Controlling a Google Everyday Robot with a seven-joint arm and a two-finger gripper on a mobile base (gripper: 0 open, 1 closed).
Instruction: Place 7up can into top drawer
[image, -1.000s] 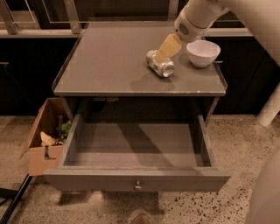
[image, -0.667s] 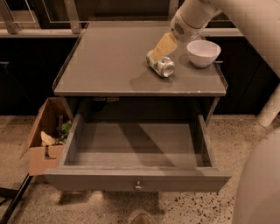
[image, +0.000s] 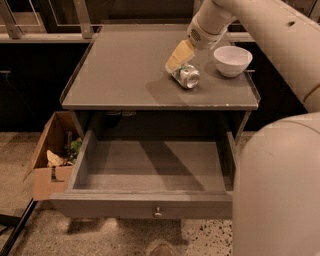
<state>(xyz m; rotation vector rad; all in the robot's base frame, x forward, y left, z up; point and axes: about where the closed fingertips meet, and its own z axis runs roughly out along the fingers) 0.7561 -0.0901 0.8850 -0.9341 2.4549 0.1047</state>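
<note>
The 7up can (image: 186, 76) lies on its side on the grey table top (image: 125, 75), its shiny metal end facing the camera. My gripper (image: 179, 56) reaches down from the upper right and sits right at the can's far end, touching or nearly touching it. The top drawer (image: 150, 167) under the table top is pulled out wide, and its inside shows nothing in it. Its flat front panel carries a small round knob (image: 157, 212).
A white bowl (image: 232, 60) stands on the table top just right of the can. A brown cardboard box (image: 52, 160) with scraps sits on the floor left of the drawer. My arm's bulky white body (image: 277, 190) fills the lower right, beside the drawer's right side.
The gripper has shifted left and down, closer onto the can's far end. The can has barely moved. The arm's body now fills more of the lower right.
</note>
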